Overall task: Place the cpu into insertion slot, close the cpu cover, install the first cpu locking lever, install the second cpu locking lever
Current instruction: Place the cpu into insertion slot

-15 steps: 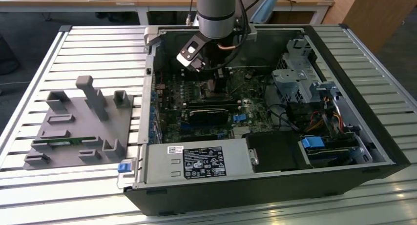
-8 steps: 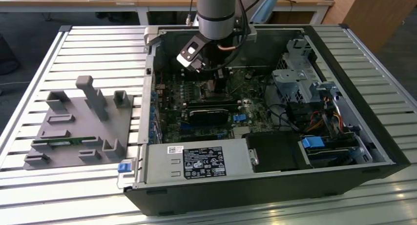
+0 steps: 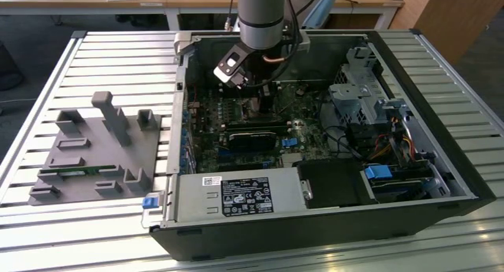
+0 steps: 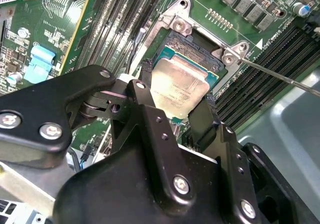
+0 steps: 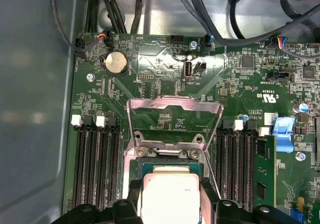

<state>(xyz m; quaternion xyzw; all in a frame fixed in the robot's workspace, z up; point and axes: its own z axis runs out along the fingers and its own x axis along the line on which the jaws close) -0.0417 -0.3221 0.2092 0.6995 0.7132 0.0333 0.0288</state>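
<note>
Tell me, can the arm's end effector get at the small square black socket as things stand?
Probably yes. The thin silvery metal cover frame is swung open, away from the small square black socket, and the end effector, gripping the small silvery-beige square chip, hangs over it with nothing between.

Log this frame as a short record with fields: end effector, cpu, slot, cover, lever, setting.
end effector: shut on the cpu, fingers at two opposite edges
cpu: metal top up, over the insertion slot; cannot tell if seated
insertion slot: part of it shows past the cpu
cpu cover: open, swung back off the slot
locking lever: thin rod angled out from the slot's corner
setting: motherboard inside an open computer case
</note>
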